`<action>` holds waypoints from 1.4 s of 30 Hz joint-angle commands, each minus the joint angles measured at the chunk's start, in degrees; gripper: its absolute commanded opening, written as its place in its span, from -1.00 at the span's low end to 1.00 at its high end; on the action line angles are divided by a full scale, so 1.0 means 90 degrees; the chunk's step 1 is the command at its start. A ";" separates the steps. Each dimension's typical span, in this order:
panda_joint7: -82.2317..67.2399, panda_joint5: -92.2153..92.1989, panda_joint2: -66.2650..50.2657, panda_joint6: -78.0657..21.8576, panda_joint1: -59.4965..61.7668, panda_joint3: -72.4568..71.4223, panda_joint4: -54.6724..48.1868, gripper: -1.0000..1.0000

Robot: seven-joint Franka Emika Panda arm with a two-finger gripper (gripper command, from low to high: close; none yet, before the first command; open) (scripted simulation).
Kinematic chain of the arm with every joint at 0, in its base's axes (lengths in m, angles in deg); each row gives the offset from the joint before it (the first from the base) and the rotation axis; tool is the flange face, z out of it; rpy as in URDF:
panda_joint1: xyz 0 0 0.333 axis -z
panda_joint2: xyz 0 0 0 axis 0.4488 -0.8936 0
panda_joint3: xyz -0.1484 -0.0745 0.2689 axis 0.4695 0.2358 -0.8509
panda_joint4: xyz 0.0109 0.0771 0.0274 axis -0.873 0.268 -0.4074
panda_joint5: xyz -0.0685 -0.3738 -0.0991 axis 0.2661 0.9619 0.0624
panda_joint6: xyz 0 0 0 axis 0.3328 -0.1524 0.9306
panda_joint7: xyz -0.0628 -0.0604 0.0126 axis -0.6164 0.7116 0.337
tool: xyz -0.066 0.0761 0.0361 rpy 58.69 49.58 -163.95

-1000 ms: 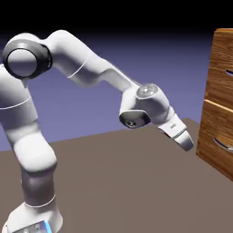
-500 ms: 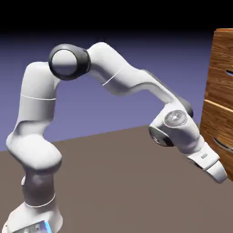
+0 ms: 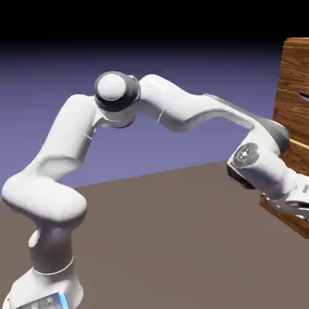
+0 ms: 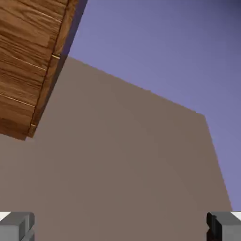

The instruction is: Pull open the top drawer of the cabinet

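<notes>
I judge: approach step, drawer not yet gripped. My gripper [image 4: 120,227] has fingers wide apart, nothing between. Top drawer [image 3: 294,67] is high on cabinet [image 3: 291,121], at exterior view's right, above gripper. Next move needs raising hand and turning toward handle [image 3: 304,96].

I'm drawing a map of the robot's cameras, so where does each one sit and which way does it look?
Exterior view: stands off beside the robot, looking across the white arm toward the cabinet at the right. The arm shows from its base up; the hand is partly cut off by the right edge.
Hand view: rides on the hand, looking along the gripper. Only two finger tips show, far apart at the bottom.
Both share the brown tabletop, wooden cabinet and blue-violet backdrop.
</notes>
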 commanded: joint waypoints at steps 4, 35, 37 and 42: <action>-0.1108 -0.1046 -0.0741 -0.0190 -0.0361 0.0672 -0.0533 0.00; -0.4655 -0.4705 -0.3579 -0.0523 -0.0956 0.3007 -0.3530 -1.00; -0.4811 -0.4768 -0.3544 -0.0690 -0.1247 0.3068 -0.3069 -1.00; -0.5153 -0.4873 -0.3465 -0.1101 -0.1989 0.3252 -0.1916 -1.00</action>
